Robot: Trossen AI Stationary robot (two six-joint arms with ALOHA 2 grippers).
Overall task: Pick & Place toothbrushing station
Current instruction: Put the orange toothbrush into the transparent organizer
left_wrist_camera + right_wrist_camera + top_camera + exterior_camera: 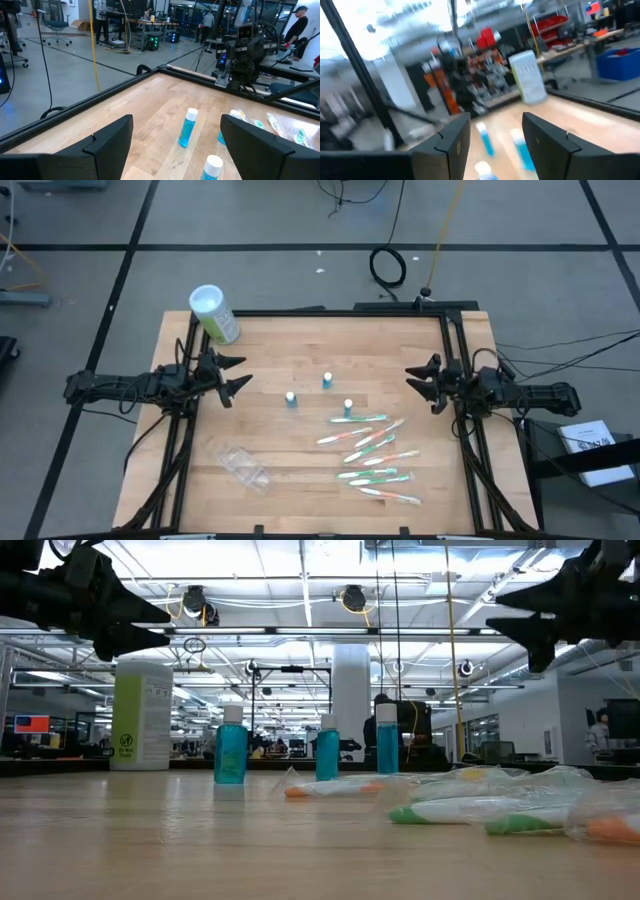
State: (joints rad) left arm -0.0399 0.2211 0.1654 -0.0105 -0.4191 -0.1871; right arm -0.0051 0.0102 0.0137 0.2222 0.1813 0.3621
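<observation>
Three small blue tubes with white caps [291, 398] [327, 380] [348, 408] stand upright mid-table. Several thin white toothbrushes [372, 455] with green or orange accents lie in clear wrappers toward the near right. A small clear plastic holder [243, 465] lies at the near left. My left gripper [238, 373] hovers open at the left edge, pointing level at the tubes [187, 127]. My right gripper [418, 382] hovers open at the right edge, facing the tubes [485, 140], with nothing between its fingers.
A large green canister with a white lid [215, 313] stands at the far left corner. A black frame [340, 313] rims the wooden table. Bare wood lies between the tubes and each gripper. People stand in the room beyond the table.
</observation>
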